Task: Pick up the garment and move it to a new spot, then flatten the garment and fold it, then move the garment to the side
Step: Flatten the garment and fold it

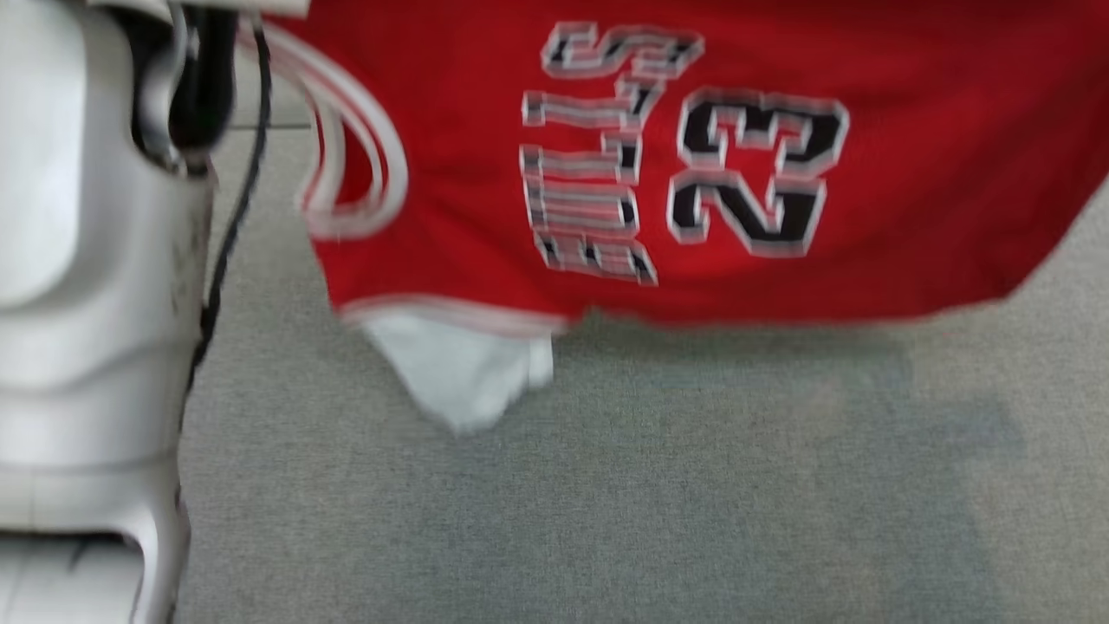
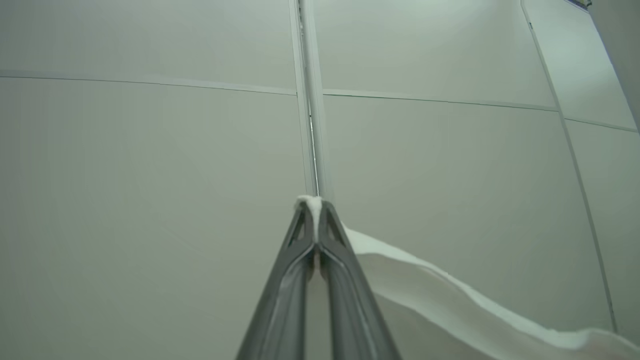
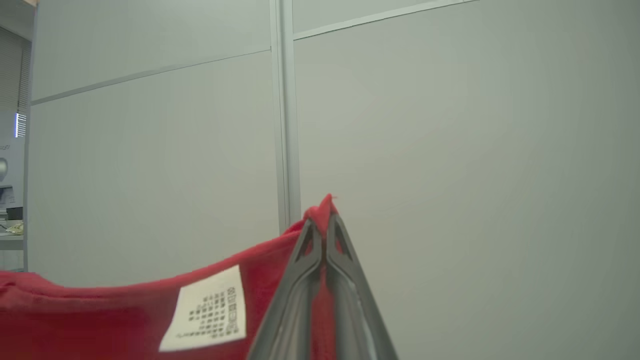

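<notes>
Red basketball jersey (image 1: 910,173), its number (image 1: 754,173) black edged white; armhole trim (image 1: 364,165) white-striped. Grey cloth surface (image 1: 606,503); white care label (image 3: 207,310), black print.

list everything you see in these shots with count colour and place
garment: one, red with white trim and black 23, hanging spread in the air
white flap: one, white, hanging below the garment's lower edge
care label: one, white, on the red cloth
surface: one, grey, under the garment
wall panels: several, pale grey, background of wrist views
forearm: one, pale, head view's left edge
cable: one, black, along the forearm
left gripper: one, dark, shut on the garment's white edge
right gripper: one, dark, shut on the garment's red edge
</notes>
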{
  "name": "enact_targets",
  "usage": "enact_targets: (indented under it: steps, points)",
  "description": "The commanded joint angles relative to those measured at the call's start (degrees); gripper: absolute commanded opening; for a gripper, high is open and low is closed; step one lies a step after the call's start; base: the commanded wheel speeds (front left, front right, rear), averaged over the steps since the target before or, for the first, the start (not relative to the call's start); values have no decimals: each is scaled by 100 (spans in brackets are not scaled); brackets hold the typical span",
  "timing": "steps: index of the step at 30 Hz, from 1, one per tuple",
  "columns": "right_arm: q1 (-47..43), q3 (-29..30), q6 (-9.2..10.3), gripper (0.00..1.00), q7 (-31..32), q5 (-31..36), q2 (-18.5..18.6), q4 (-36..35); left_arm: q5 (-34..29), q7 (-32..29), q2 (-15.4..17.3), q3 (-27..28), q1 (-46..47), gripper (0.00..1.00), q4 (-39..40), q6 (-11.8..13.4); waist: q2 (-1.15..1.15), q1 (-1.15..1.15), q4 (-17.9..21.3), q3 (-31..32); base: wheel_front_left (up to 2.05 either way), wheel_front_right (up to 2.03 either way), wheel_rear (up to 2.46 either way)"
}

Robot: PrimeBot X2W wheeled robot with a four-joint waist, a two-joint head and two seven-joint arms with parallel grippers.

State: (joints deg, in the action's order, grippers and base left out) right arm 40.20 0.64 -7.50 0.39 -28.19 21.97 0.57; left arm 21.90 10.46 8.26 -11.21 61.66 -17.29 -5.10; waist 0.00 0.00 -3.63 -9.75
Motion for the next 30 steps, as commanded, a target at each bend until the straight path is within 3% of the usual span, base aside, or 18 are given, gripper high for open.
enact_targets:
  steps: [1, 9, 18, 23, 30]
  points:
    - [322, -136, 1, 0, -138, -25, -8, 244, 12, 117, -6, 25, 309, 0, -313, -46, 0, 0, 73, -137, 0, 0, 0]
    - [1922, -1204, 1, 0, -816, -152, -186, 2295, -7, 423, -180, -8, 1266, 0, -2251, -131, 0, 0, 80, -425, 0, 0, 0]
    - [2273, -2341, 2, 0, -1341, -421, -607, 4614, 490, 478, -461, 29, 592, 0, -4125, -206, 0, 0, -5, -1143, 0, 0, 0]
    - [1990, -2852, 2, 0, -1502, -782, -736, 5158, 748, 476, -514, 175, 17, 0, -4457, -236, 0, 0, 0, -1324, 0, 0, 0]
    - [1609, -3098, 2, 0, -1567, -1065, -585, 5073, 720, 477, -520, 432, -488, 0, -4060, -238, 0, 0, -20, -1319, 0, 0, 0]
